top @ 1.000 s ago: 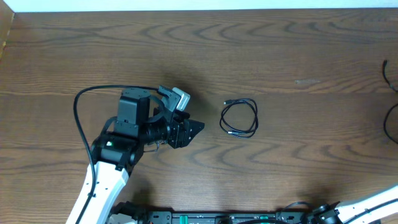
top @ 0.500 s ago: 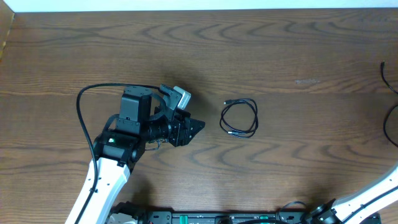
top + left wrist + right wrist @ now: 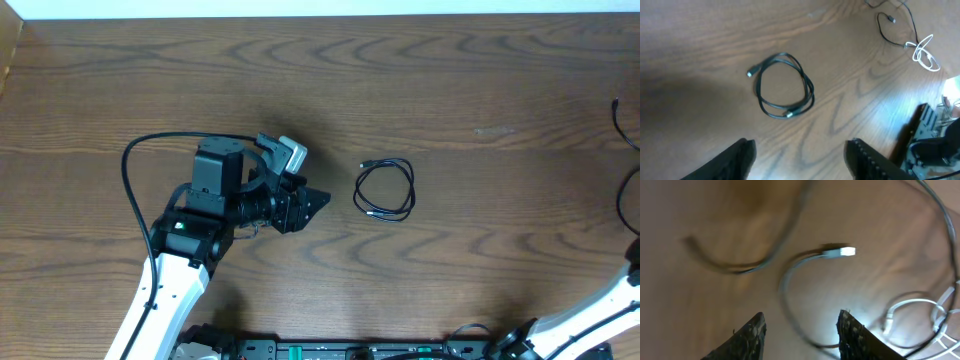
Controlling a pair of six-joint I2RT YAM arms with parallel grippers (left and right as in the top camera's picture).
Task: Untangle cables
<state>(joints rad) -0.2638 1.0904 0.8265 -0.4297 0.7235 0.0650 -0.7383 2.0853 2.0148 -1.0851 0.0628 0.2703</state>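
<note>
L tool (image 3: 800, 152): spread, empty. Black coil (image 3: 785, 86): at its 12 o'clock, apart, lying alone on worktop (image 3: 300, 80); looks sorted. Black/white bunch (image 3: 912, 37): far, 2 o'clock, seemingly left to separate. R tool (image 3: 801, 327): spread, empty, over it. Overhead crops bunch; only R wrist shows white plug (image 3: 841, 251).

The left tool (image 3: 312, 200) points toward a nearby coiled black cable (image 3: 385, 188) lying on the wooden table (image 3: 450, 80).

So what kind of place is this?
Probably a robot lab workbench: a wooden table, a white left arm and right arm at its edge, and a coiled black cable laid out.
</note>
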